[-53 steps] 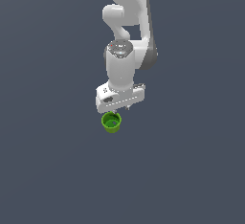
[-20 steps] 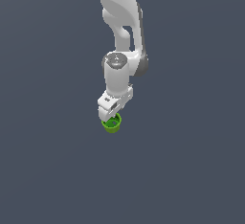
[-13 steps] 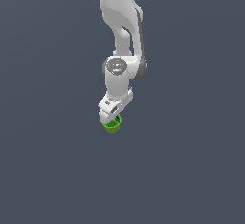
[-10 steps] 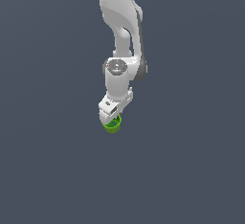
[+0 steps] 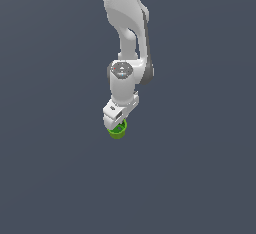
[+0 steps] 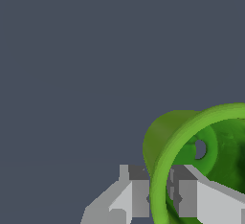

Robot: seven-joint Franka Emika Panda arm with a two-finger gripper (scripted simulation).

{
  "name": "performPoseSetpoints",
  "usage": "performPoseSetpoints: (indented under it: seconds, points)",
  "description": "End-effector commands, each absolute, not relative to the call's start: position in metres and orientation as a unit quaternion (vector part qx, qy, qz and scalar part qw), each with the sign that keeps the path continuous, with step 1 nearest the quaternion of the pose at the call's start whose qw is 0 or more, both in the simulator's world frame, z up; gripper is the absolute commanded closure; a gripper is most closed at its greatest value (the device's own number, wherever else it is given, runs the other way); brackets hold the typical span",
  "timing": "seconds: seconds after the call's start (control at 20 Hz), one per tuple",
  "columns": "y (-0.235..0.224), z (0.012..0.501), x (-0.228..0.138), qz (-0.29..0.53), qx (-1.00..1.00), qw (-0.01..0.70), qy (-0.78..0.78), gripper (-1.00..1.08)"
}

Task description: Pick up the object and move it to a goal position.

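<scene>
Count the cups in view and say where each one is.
1. The cup sits at the tip of the hand; in the wrist view its rim runs between the two fingers. No other cup shows.

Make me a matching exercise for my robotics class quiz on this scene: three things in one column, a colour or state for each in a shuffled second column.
Things:
1. cup
2. end effector
3. ground

Descriptions:
A. plain dark grey-blue
B. white and grey, one finger outside the rim and one inside
C. bright green, darker inside

Pairs: 1-C, 2-B, 3-A
</scene>
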State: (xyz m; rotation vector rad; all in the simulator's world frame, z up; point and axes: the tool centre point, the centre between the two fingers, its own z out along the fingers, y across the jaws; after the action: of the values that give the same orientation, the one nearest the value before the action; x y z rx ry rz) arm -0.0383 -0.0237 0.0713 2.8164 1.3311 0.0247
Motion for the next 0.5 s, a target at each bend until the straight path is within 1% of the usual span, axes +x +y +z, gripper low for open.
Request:
performPoseSetpoints:
  seconds: [0.0,0.45]
  points:
    - [-0.023,0.072,-0.039,0.008,0.904,0.013,0.427,1.08]
    - [-0.012,0.099,-0.046,0.008,0.904,0.013,0.427,1.08]
